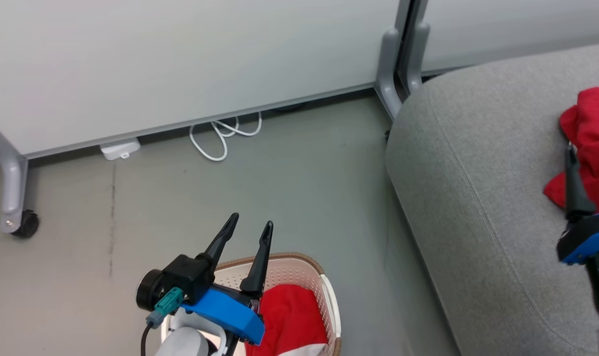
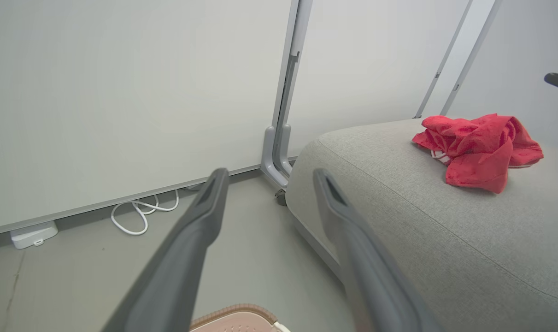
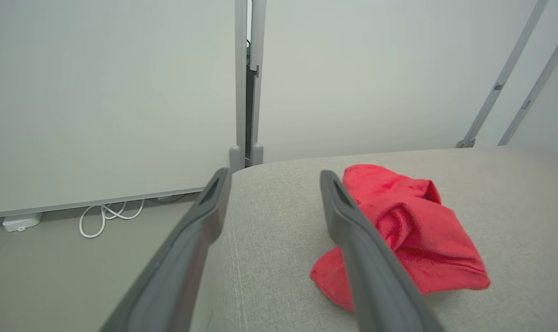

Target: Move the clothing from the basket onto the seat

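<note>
Head view: we note the left gripper (image 1: 252, 220) above the basket (image 1: 299, 258), fingers spread and holding nothing. Red clothing (image 1: 292, 316) lies inside the basket, which stands on the floor beside the seat (image 1: 477, 188). A second red garment (image 1: 593, 128) lies on the seat.

Left wrist view: jaws wide apart, empty. The second garment sits crumpled on the seat.

Right wrist view: we log the right gripper (image 3: 274, 174) wide open over the seat, empty, with that garment partly behind one finger.
</note>
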You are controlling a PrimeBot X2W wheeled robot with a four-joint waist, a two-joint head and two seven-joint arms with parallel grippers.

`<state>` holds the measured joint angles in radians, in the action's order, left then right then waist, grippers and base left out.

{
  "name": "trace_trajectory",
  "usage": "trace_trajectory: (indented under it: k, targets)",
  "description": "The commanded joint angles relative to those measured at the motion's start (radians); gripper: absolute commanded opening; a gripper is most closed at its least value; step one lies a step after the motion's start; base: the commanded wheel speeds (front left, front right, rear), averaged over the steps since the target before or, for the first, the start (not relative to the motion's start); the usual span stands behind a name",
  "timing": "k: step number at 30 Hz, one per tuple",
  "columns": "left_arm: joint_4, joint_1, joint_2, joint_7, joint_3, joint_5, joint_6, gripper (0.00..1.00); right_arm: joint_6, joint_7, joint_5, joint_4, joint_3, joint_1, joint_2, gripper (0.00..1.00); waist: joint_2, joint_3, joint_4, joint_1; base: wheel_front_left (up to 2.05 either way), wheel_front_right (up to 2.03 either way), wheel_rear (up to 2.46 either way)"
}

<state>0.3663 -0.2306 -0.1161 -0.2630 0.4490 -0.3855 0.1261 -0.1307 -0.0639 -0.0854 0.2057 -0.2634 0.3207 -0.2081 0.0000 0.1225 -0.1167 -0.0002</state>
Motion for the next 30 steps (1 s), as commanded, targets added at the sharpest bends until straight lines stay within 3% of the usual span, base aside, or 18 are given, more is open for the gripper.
trace_trajectory:
  k: [1, 10, 18, 30]
  targets:
    - [-0.002, 0.022, 0.007, -0.002, -0.018, 0.012, 0.007, 1.00, 0.000, -0.002, 0.004, -0.047, 0.022, -0.048, 0.015, 1.00, 0.0000, -0.037, 0.033, 0.0002, 0.00, 0.00, 0.00]
    - [-0.013, 0.094, 0.028, -0.003, -0.137, 0.038, 0.004, 1.00, 0.000, -0.021, 0.007, -0.199, 0.119, -0.212, 0.092, 1.00, 0.0000, -0.111, 0.111, 0.0002, 0.00, 0.00, 0.00]
    - [-0.025, 0.142, 0.020, -0.003, -0.237, 0.070, 0.004, 1.00, 0.000, 0.003, 0.002, -0.200, 0.160, -0.299, 0.139, 1.00, 0.0000, -0.144, 0.155, 0.0002, 0.00, 0.00, 0.00]
    - [-0.031, 0.186, 0.007, -0.003, -0.310, 0.095, 0.005, 1.00, 0.000, 0.056, 0.005, -0.169, 0.184, -0.332, 0.157, 1.00, 0.0000, -0.154, 0.152, 0.0002, 0.00, 0.00, 0.00]
